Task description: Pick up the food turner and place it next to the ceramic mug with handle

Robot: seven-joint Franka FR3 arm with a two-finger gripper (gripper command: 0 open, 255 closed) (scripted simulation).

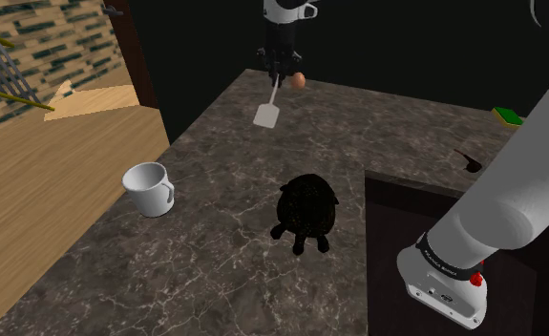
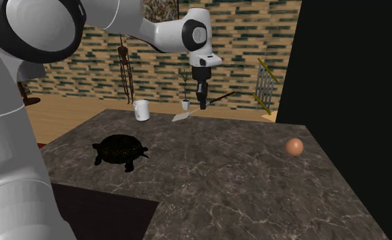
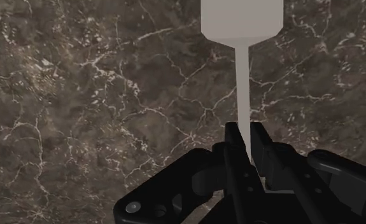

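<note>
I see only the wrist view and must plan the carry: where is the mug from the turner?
Observer: The mug stands upright near the counter's edge, toward the shoulder view's lower left of the turner, which hangs from the pincer.
Operator: Anything in between?
Observer: Only bare counter. A dark turtle sits to the shoulder view's right of the mug, off that line.

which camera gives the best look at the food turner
The shoulder view: the pale food turner shows whole, blade down, handle in the gripper. The wrist view shows its thin handle clasped between the fingers, with the blade cut by the picture's edge. The second exterior view shows it far off and small.
</note>
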